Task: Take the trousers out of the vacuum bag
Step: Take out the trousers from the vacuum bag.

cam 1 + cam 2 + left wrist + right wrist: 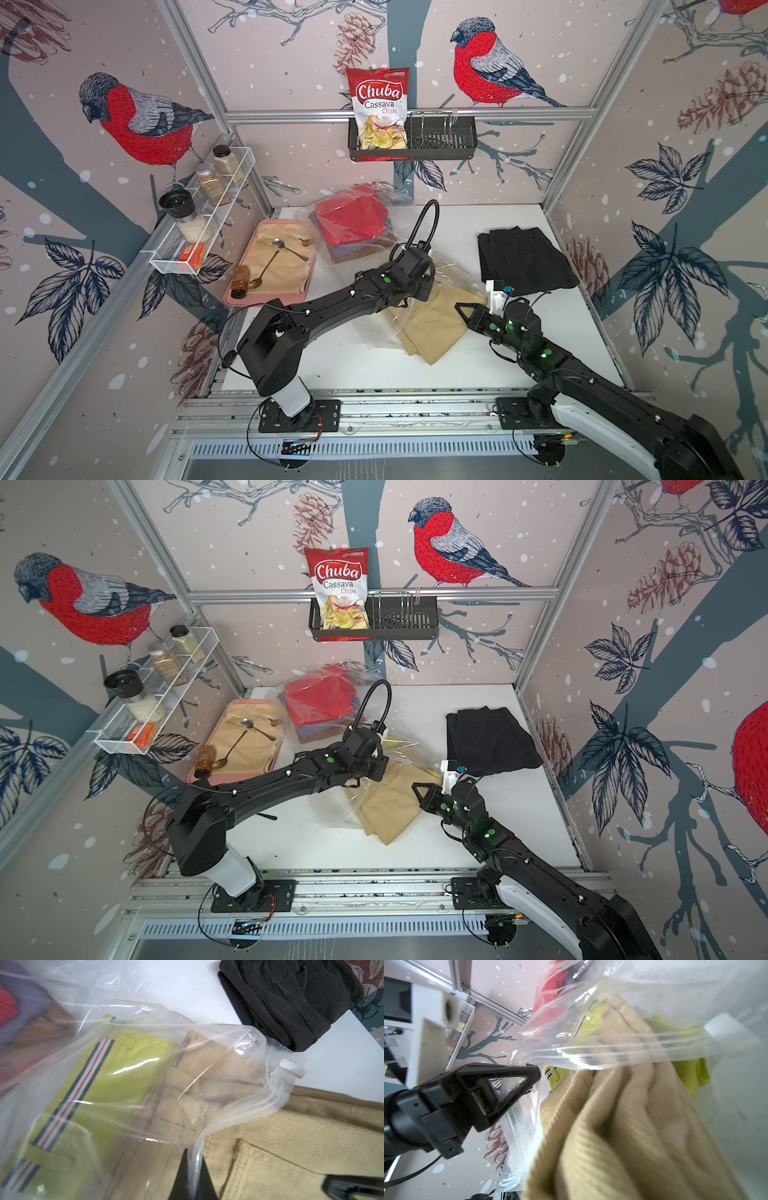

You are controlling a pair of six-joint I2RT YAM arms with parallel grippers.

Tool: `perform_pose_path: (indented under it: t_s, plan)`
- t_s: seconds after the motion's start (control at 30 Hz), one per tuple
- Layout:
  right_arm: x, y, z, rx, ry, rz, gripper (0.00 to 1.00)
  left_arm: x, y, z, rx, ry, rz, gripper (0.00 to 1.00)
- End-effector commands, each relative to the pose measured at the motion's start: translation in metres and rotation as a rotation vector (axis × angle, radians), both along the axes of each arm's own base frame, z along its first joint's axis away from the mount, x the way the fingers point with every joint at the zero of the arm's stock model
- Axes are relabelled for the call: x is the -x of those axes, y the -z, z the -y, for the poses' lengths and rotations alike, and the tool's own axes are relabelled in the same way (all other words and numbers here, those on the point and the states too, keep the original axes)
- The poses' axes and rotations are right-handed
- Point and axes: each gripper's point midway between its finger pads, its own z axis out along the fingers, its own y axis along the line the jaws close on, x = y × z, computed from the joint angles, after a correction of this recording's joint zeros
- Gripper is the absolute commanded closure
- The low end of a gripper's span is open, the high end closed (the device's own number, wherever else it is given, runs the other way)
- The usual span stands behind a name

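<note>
The clear vacuum bag lies across the table's middle. At its far end are red trousers on purple ones; yellow trousers lie near its mouth. Tan trousers stick half out of the mouth. My left gripper is shut on the bag's zip-strip edge. My right gripper is at the tan trousers' edge, and the bunched cloth hides its fingers in the right wrist view. Black trousers lie outside the bag at the back right.
A pink tray with a beige mat, spoons and a brown bottle sits at the left. A wire rack of jars hangs on the left wall. A chips packet stands in a black basket on the back rail.
</note>
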Motion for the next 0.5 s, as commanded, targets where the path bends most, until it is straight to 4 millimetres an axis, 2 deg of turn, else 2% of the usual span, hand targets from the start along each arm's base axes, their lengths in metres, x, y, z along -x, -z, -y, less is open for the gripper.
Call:
perform_pose_path:
  t_s: [0.0, 0.17, 0.33, 0.4, 0.47]
  plan:
    - [0.001, -0.015, 0.002, 0.046, -0.022, 0.060, 1.00, -0.006, -0.008, 0.004, 0.044, -0.012, 0.019, 0.95]
    - [0.011, -0.035, -0.003, 0.027, -0.077, 0.078, 1.00, -0.009, -0.008, 0.003, 0.056, -0.025, 0.012, 0.94]
    - [0.016, -0.064, 0.001, 0.018, -0.076, 0.123, 1.00, -0.010, -0.009, 0.005, 0.075, -0.021, 0.000, 0.91]
    - [0.016, -0.072, 0.003, 0.013, -0.069, 0.131, 1.00, -0.010, -0.011, 0.007, 0.082, -0.016, -0.001, 0.87]
    - [0.017, -0.079, 0.003, 0.010, -0.068, 0.133, 1.00, -0.009, -0.014, 0.008, 0.091, -0.008, 0.000, 0.78]
